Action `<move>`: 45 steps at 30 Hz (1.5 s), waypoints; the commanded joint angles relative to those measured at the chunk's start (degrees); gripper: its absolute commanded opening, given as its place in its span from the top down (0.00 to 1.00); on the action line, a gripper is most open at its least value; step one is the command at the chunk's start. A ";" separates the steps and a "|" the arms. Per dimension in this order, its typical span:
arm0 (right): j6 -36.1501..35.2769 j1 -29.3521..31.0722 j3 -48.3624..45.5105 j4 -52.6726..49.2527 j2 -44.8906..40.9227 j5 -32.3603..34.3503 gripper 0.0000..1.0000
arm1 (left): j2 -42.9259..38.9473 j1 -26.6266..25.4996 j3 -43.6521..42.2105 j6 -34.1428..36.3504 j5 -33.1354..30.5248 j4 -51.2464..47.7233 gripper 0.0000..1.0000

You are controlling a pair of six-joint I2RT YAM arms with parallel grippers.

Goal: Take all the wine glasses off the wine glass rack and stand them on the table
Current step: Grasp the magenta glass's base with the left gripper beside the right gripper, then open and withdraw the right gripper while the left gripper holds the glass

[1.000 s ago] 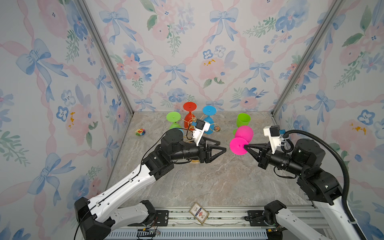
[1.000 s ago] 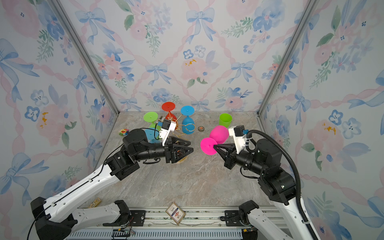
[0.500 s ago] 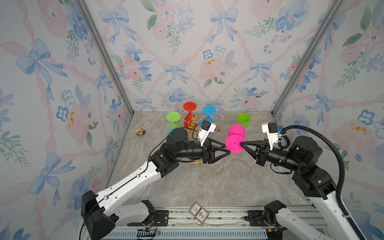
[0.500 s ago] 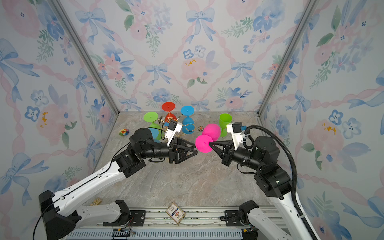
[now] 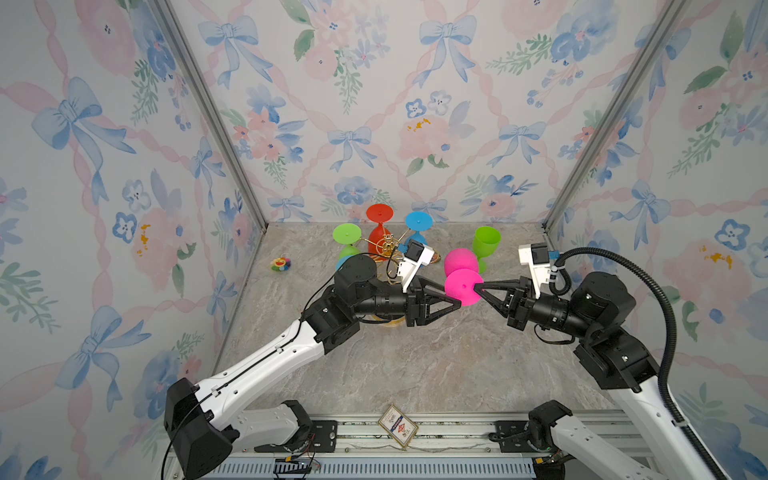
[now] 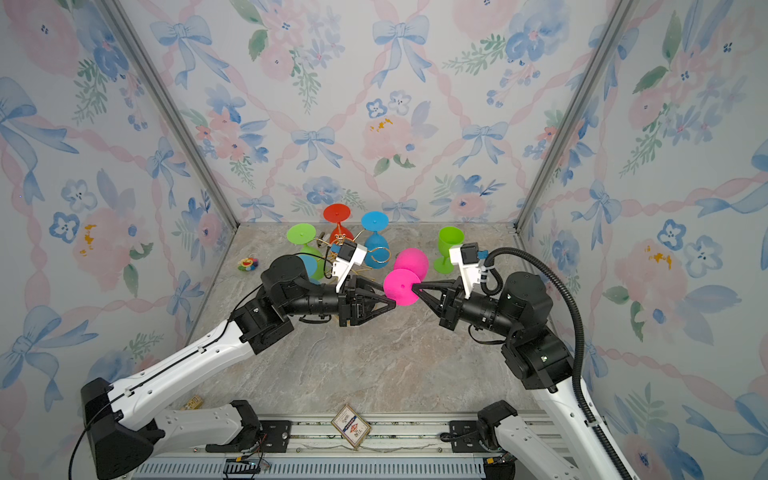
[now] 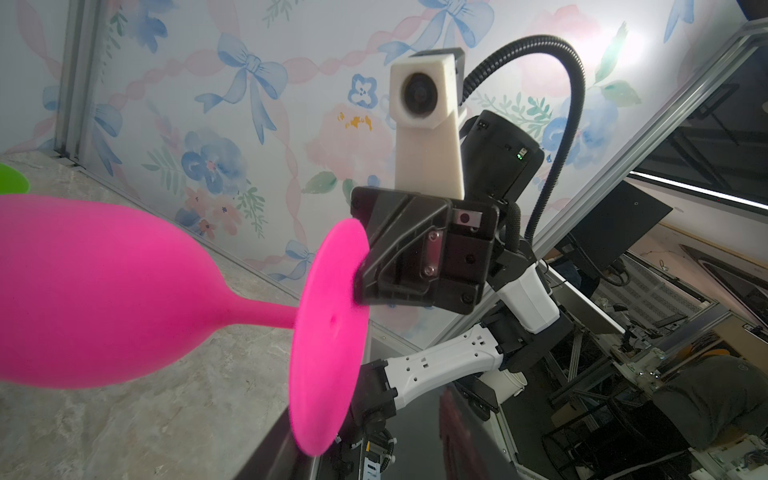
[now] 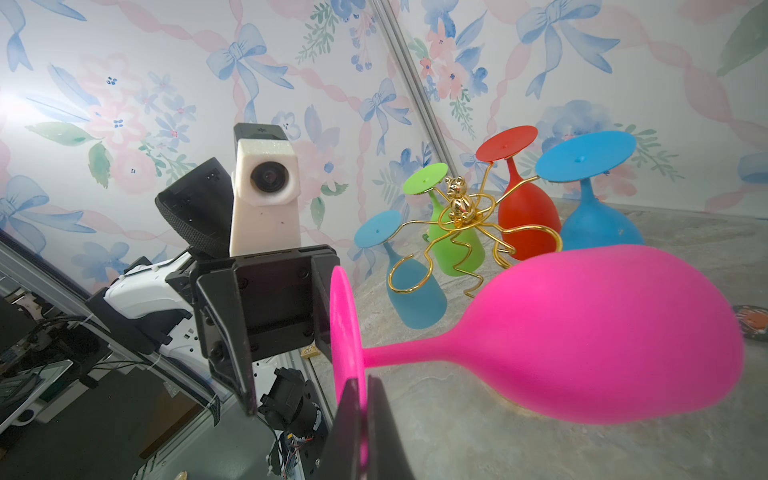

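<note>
Over marble tabletop [image 5: 415, 361], my right pincer [image 5: 476, 286] clamped the pink glass [image 5: 459, 264] by its foot, left pincer [image 5: 454, 297] stood jaws-apart at that foot.

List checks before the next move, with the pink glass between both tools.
1. Hold: right tool shut on the pink glass at its foot: ok.
2. Clearance: pink glass off the rack, apart from it: ok.
3. Second grip: left tool closed on the foot: not ok; jaws stand apart at its rim.
4. Rack load: four other glasses hang upside down on it: ok.
5. Room between pink glass and upright green glass: cannot tell; they look close in both top views.
</note>
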 commanded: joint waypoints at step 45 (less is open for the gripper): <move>-5.98 -0.47 3.26 -16.35 -3.94 3.25 0.60 | 3.06 2.72 1.71 -0.89 3.29 4.16 1.00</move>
